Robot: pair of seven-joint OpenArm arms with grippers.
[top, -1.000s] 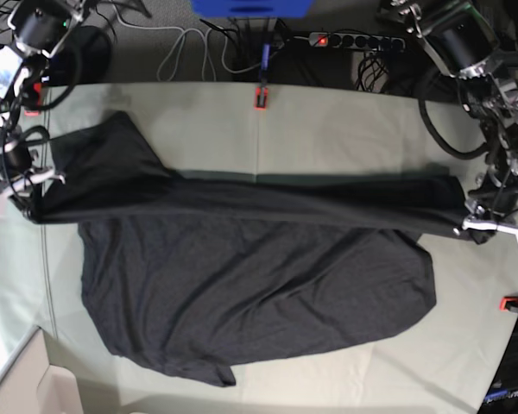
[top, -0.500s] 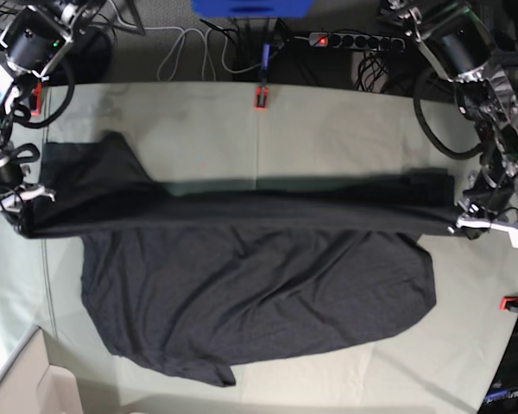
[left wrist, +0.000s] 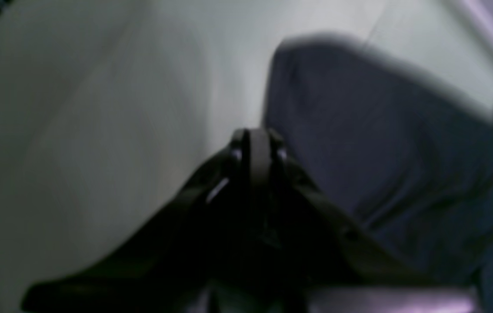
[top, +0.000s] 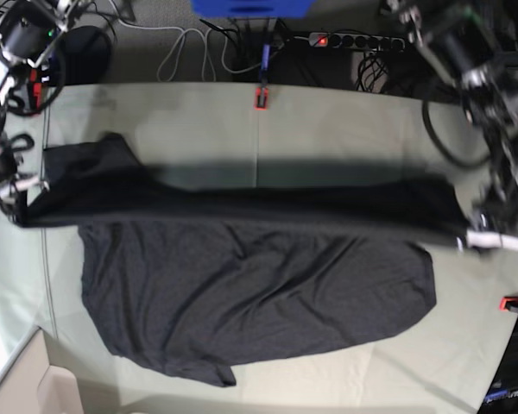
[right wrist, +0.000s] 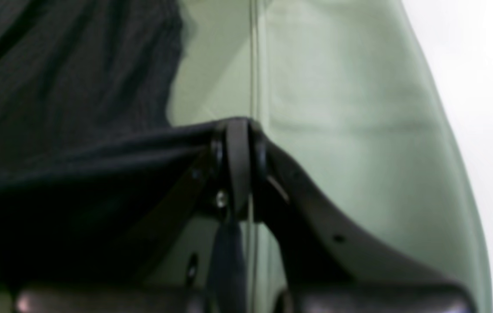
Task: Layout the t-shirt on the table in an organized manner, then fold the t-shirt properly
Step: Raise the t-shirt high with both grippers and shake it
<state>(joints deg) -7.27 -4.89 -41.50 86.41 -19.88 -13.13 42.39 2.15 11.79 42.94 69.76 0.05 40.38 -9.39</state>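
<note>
At the left of the base view, the right pincer is clenched on one corner of the t-shirt; the wrist view confirms dark cloth pinched between its closed jaws. From there the gripped edge is stretched as a taut, raised band across the surface, and a shadow is cast on the pale green cloth behind it. Below the band, the rest of the garment is draped onto the surface in a broad wrinkled sheet, with a small folded tip at its lower left. At the right of the base view, the other end of the band is grasped by the left pincer, also clamped shut on cloth.

The step in hand is judged to be the spreading of the shirt. For a clean result, tension should be kept even between both ends, the two ends lowered together at matched height, and the edge laid parallel to the surface's far side, so wrinkles are drawn out.
</note>
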